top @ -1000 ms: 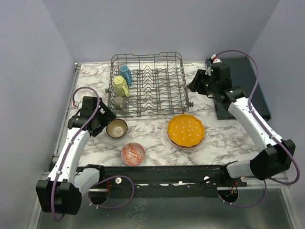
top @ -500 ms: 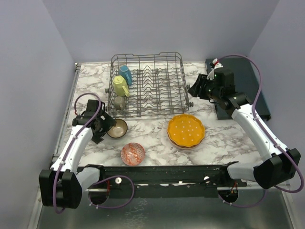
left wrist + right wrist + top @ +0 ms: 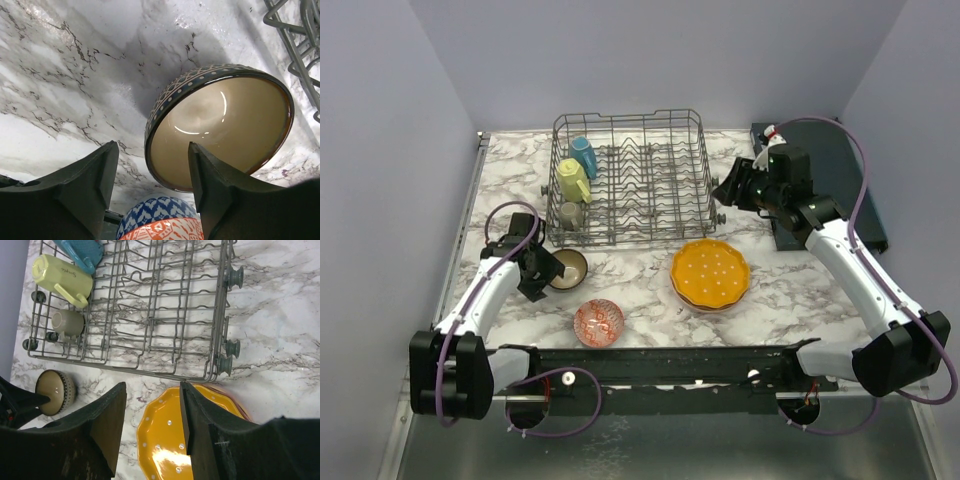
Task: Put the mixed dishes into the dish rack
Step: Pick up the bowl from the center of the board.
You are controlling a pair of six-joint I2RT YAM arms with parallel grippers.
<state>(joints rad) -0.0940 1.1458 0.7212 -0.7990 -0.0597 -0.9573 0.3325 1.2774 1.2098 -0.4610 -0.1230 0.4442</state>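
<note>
Since a second ago the left gripper [image 3: 151,150] has dropped onto the brown bowl [image 3: 570,266] and its jaws have narrowed. They are not yet clamped: one finger stands outside the bowl's patterned wall with a gap showing, the other hangs over the cream inside, so the near-left rim lies between them. The bowl sits upright on the marble table [image 3: 650,280], near the rack's near-left corner. The red bowl [image 3: 599,321] sits nearer still, to its right and apart from it.

The rack [image 3: 625,118] stands at the far middle of the table. Along its left side lie a blue mug [image 3: 584,155], a yellow mug [image 3: 573,180] and a grey cup [image 3: 570,214], from far to near. An orange plate [image 3: 710,272] rests on the table near the rack's near-right corner, stacked on a pink plate [image 3: 720,308] whose edge shows beneath it.

Over the rack's right edge hangs the right gripper [image 3: 151,390], shifted slightly nearer, its jaws apart with nothing between them. A dark tray [image 3: 825,140] lies at the far right.
</note>
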